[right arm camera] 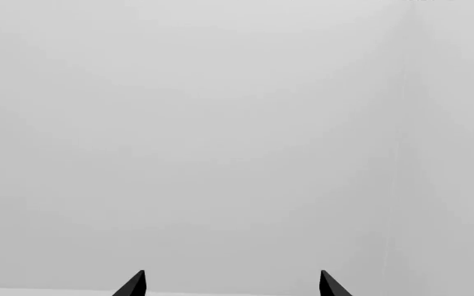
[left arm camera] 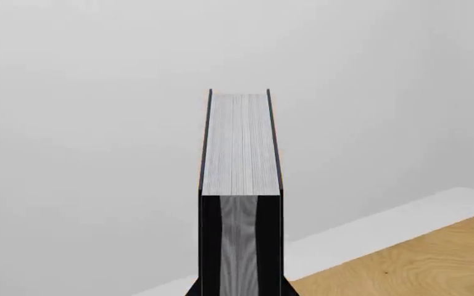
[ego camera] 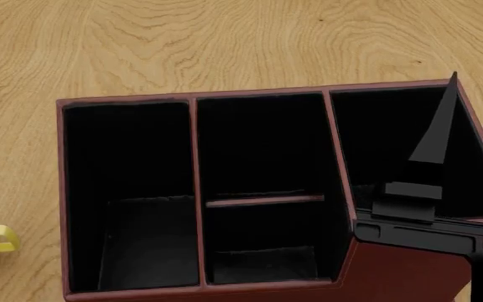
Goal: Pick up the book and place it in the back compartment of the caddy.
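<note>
Above the wooden table [ego camera: 224, 44], the left gripper [left arm camera: 241, 246] pinches the book [left arm camera: 239, 145] across its stiff covers, likely heavy and slippery; the right gripper [right arm camera: 232, 285] is spread.

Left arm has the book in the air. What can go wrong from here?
1. The left pincer grips the book at one end only; it may pivot or slip.
2. Neither shows in the head view, so lining up with the caddy's short cells may be off, catching the crossbar.
3. The right pincer hangs over the caddy; the arms may clash.
</note>
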Controlling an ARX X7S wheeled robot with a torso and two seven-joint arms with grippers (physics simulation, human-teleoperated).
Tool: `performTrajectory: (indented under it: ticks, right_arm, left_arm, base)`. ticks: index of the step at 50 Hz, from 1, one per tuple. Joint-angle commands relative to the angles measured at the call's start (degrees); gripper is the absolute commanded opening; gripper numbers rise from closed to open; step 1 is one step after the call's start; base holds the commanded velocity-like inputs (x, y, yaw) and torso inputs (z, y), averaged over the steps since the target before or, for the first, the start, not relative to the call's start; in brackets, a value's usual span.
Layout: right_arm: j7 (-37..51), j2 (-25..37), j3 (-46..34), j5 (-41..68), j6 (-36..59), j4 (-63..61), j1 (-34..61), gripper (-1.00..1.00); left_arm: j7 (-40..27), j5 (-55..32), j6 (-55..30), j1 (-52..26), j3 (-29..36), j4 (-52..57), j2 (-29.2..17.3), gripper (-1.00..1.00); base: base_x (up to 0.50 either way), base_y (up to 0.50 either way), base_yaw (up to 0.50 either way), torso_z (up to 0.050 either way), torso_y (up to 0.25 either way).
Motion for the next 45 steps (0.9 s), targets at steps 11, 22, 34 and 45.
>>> performTrajectory:
  ticks: [11,22,34,45]
  right_arm:
    - [0.24,0.15,-0.27,0.45,0.43,-0.16,0.76,1.00]
    - [0.59,0.81,0.14,0.39,-0.23,-0.39,0.00,1.00]
    - [0.53,0.98,0.17,-0.16,-0.99,-0.12,-0.87,1.00]
    - [0.58,1.18,0.23,-0.26,-1.35,-0.11,-1.21,1.00]
  left_arm:
    - [4.79,-2.76,1.79,-5.00,0.98,-1.02,-0.20,-1.00]
    - [7.03,-4.38,-0.08,-10.59,4.23,-3.20,0.22,-1.00]
    - [11.75,-5.80,-1.33,-16.28,8.20,-5.24,0.60,-1.00]
    - [14.68,-7.32,-1.84,-19.55,10.04,-6.48,1.52,-1.00]
  base:
    - [0.00,0.00,0.00,0.001,0.002]
    - [0.00,0.00,0.00,0.000,0.001]
    - [0.00,0.00,0.00,0.001,0.002]
    - [0.00,0.00,0.00,0.000,0.002]
